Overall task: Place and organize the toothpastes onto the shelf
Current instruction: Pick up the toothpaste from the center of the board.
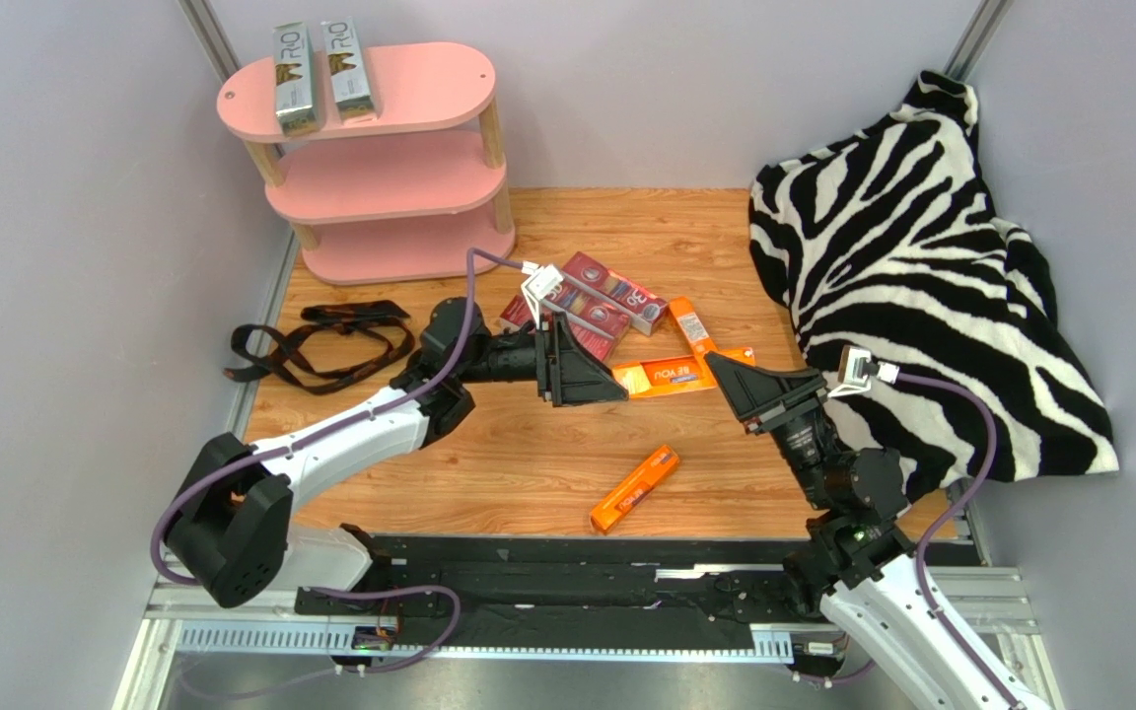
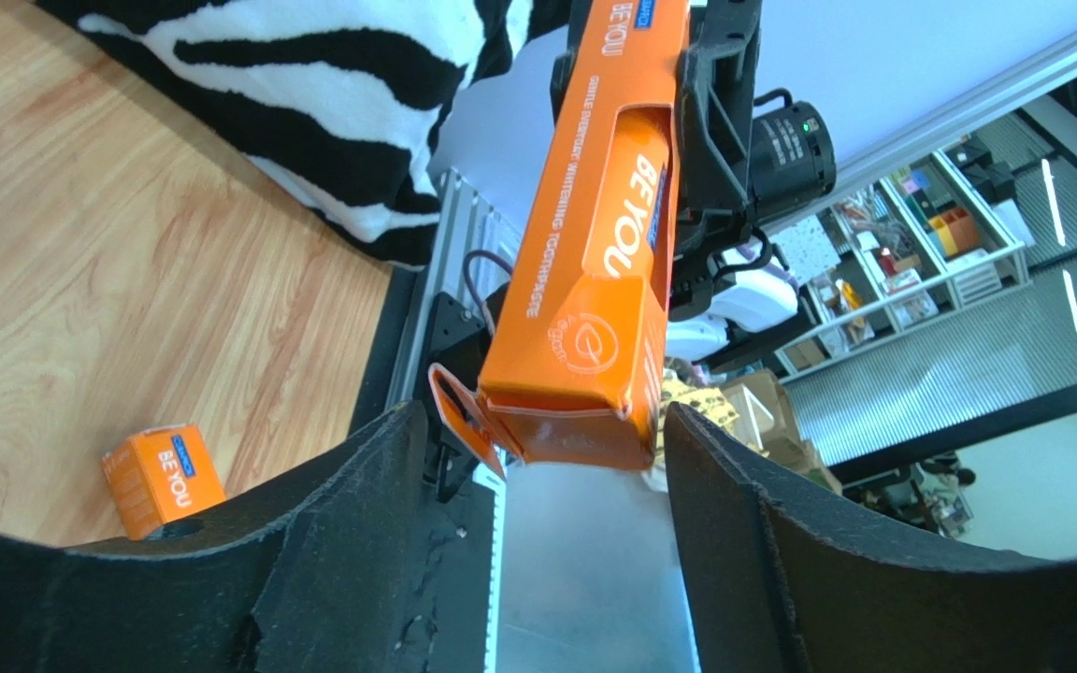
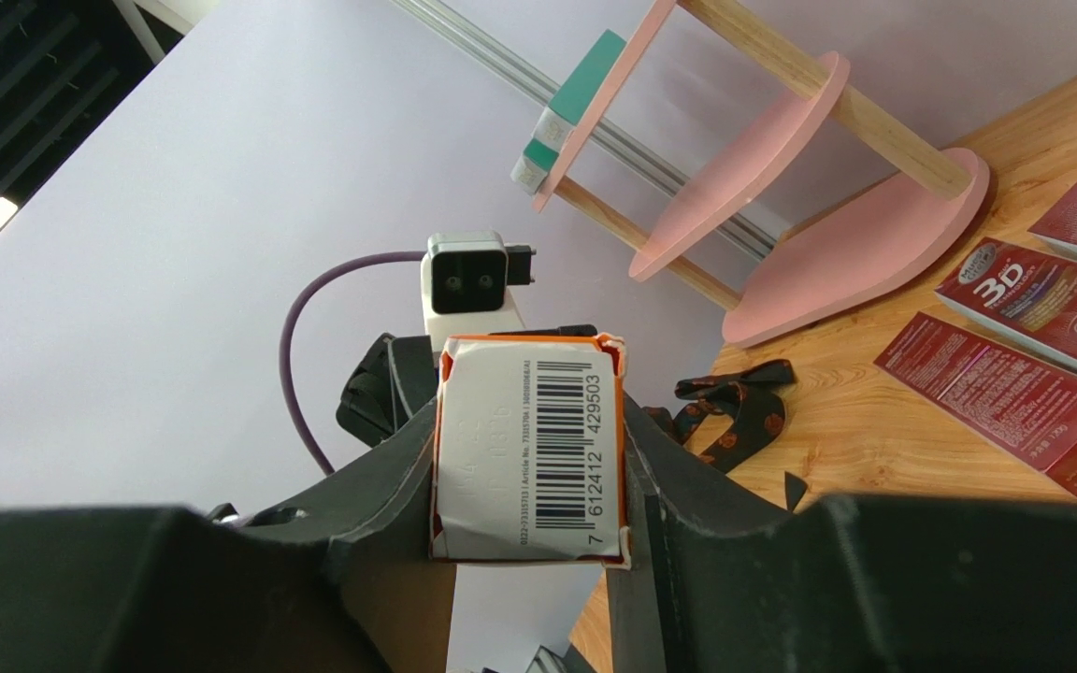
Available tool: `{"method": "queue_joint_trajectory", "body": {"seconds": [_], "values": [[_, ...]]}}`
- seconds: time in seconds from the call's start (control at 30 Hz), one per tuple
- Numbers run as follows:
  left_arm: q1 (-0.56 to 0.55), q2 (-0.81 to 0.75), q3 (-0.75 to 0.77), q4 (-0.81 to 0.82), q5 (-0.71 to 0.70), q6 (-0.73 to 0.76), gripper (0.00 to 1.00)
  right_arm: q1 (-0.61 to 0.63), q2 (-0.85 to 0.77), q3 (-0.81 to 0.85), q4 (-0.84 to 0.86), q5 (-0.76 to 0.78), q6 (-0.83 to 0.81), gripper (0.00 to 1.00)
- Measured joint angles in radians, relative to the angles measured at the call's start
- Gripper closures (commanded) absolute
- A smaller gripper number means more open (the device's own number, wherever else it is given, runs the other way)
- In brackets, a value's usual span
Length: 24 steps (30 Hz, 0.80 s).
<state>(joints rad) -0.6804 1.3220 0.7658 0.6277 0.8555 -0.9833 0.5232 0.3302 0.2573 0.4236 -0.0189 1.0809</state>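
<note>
- Gripping one end of an orange carton [image 1: 663,374], the right pincer [image 1: 725,382] is clamped tight on it and holds it lifted above the wooden surface [image 1: 530,444], roughly level, near the middle.
- In the right wrist view the barcode end of this carton sits squarely between the right pincer's fingers.
- The left pincer [image 1: 607,376] meets the carton from the opposite side. Its jaws stand partway apart and bracket the carton's free end.
- In the left wrist view a loose end flap of the carton lies against one finger, and the other finger stands just beside the carton's edge. No firm squeeze is visible.
- The pink shelf [image 1: 396,181] stands at the far left corner of the surface, well apart from both pincers.
- Two silver-grey cartons [image 1: 293,74] lie side by side on the left part of the shelf's top tier. No cartons show on the two lower tiers.
- The dark red cartons [image 1: 611,292] lie flat in a loose cluster on the surface, between the shelf and the held carton and just beyond the left pincer.
- A second orange carton [image 1: 688,323] lies flat just beyond the held one, partly hidden by it.
- A third orange carton [image 1: 635,490] lies alone, at an angle, nearer the arm bases.
- A black strap [image 1: 322,343] lies by the left edge, and a zebra-print cloth [image 1: 930,266] is heaped along the right side.
</note>
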Motion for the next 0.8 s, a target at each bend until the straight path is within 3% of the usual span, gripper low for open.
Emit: {"method": "queue_joint_trajectory", "body": {"seconds": [0.27,0.47,0.57,0.67,0.8], "values": [[-0.022,0.04,0.044,0.054,-0.001,-0.034,0.39,0.0,-0.006,0.0,-0.001,-0.001,0.001,0.77],[-0.025,0.042,0.046,0.061,0.0,-0.042,0.62,0.0,-0.013,0.0,0.0,0.0,0.004,0.76],[-0.026,0.042,0.046,0.064,0.0,-0.053,0.67,0.0,-0.016,0.0,0.002,-0.001,0.004,0.74],[-0.026,0.042,0.046,0.064,0.0,-0.063,0.68,0.0,-0.016,0.0,0.003,-0.002,0.004,0.69],[-0.026,0.042,0.046,0.066,0.0,-0.067,0.68,0.0,-0.016,0.0,0.003,-0.002,0.004,0.49]]}}
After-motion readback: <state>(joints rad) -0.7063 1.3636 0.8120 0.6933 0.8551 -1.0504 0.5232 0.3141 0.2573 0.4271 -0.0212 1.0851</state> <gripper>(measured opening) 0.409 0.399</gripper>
